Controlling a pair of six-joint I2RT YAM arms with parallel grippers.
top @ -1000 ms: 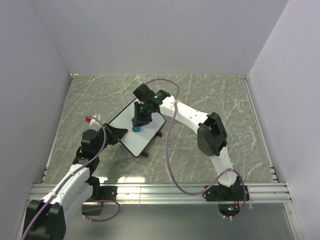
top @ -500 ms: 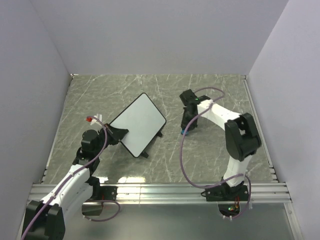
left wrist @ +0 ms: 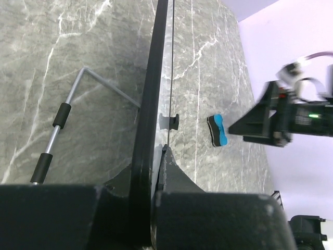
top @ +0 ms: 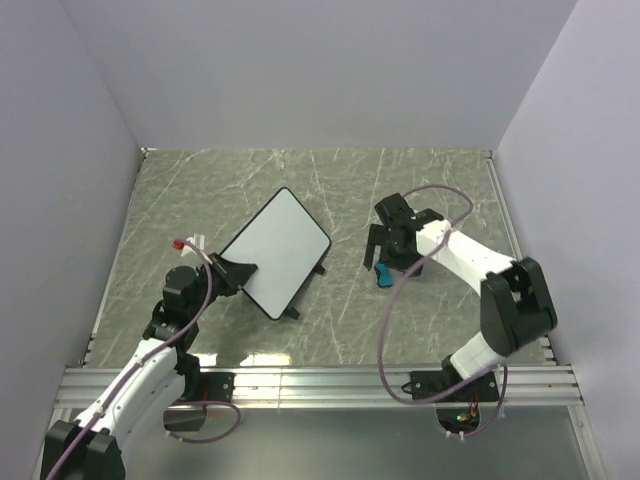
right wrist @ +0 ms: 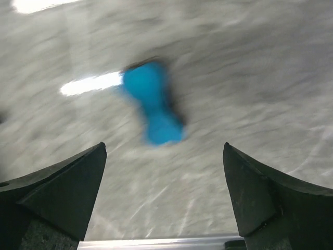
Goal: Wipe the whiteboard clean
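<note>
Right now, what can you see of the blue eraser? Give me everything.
The blue eraser is small and bow-shaped, pinched at the waist, with a bright blue body and dark edging that shows in the left wrist view. It lies free on the marbled table, to the right of the whiteboard and apart from it. The right gripper hovers close by it with its jaws open, not touching it. The right wrist view is blurred, so its surface detail cannot be made out.

Grey marble tabletop (top: 420, 190), plain pale walls (top: 320, 70), aluminium rail (top: 330, 380) in front
</note>
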